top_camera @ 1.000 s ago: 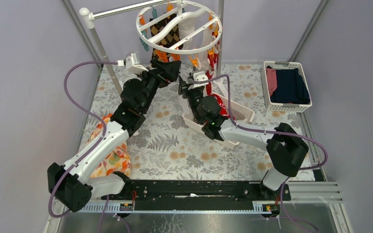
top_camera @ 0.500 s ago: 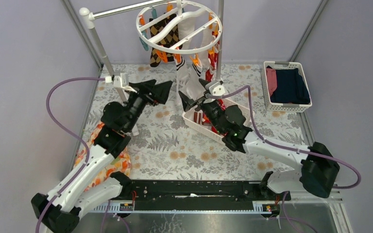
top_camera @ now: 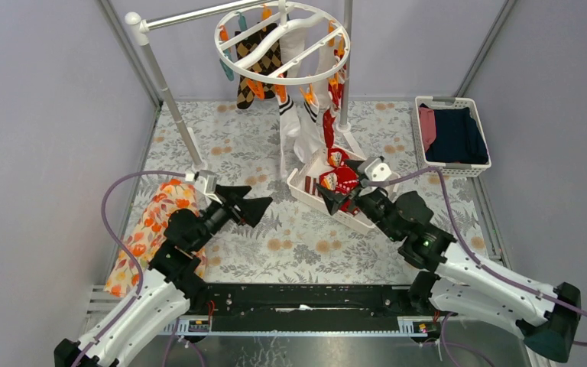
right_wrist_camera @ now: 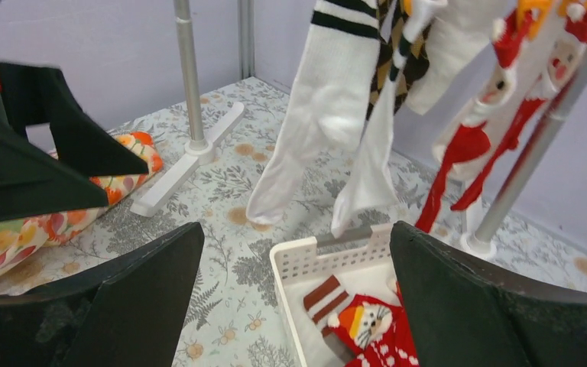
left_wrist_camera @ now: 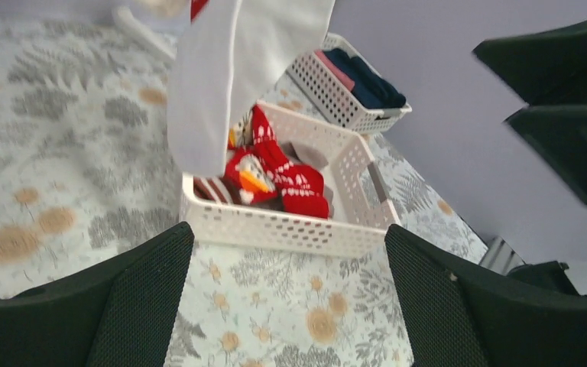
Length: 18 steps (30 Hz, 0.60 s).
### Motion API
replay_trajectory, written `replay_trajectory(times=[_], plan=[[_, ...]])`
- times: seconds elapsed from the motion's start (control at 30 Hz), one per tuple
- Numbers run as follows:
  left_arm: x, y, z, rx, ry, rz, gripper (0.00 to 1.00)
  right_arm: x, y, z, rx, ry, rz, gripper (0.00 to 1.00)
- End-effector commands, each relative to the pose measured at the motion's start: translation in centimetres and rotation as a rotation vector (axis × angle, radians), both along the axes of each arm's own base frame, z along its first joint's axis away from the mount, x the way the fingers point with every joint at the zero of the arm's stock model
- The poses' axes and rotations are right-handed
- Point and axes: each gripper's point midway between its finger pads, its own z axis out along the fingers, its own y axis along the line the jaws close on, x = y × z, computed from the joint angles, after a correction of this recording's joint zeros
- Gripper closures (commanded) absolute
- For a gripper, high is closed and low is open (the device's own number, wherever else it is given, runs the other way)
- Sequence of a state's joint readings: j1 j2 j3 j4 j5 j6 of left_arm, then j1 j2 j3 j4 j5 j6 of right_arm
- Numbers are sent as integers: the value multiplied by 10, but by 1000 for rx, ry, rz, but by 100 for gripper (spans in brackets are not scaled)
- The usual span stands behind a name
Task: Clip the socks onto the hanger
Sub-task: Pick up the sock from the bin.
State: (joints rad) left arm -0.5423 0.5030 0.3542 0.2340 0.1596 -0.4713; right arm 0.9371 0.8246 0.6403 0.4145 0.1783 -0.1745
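Overhead view of my two arms above a surface [top_camera: 260, 160] covered in a leaf-and-flower print. My left end effector [top_camera: 261, 196] hovers over the left middle of the surface. Its two black fingers are spread wide with nothing between them. My right end effector [top_camera: 325, 197] is equally wide and empty, held at the near-left wall of a white slatted basket [top_camera: 298, 191]. The two end effectors point toward each other and do not touch.

The round white hanger [top_camera: 269, 43] hangs at the far end, up beside a grey metal pole [top_camera: 172, 99]. Clipped beneath it are an argyle sock [top_camera: 244, 92], white socks with striped cuffs [top_camera: 294, 130] and a red-and-white hanging Christmas sock [top_camera: 329, 126]. The toes of the white socks reach down to the far side of the basket.

Inside the basket lie more Christmas socks [top_camera: 344, 180], red with cartoon faces. My right wrist view also shows a brown-and-white striped sock [right_wrist_camera: 322, 294] beside them. My left wrist view looks between wide fingers at the basket's long wall, with one white sock dangling over it.

An orange floral cloth [top_camera: 149, 229] lies at the left edge, partly under my left arm. A second basket [top_camera: 451, 170] at the far right holds folded navy and pink clothes.
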Motion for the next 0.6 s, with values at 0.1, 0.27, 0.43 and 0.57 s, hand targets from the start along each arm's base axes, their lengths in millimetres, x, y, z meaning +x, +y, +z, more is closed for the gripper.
replay_trajectory(times=[0.1,0.27,0.43,0.57], plan=[[-13,-5,21,-134,24,-54,1,7,-38,-29,24,151,-191,0],[-12,-16,28,-19,73,-114,1,24,-55,-52,82,295,-300,0],[5,-2,7,265,184,-41,1,45,-76,-72,145,407,-337,0],[11,8,-19,388,233,-3,1,55,-79,-86,136,450,-371,0]])
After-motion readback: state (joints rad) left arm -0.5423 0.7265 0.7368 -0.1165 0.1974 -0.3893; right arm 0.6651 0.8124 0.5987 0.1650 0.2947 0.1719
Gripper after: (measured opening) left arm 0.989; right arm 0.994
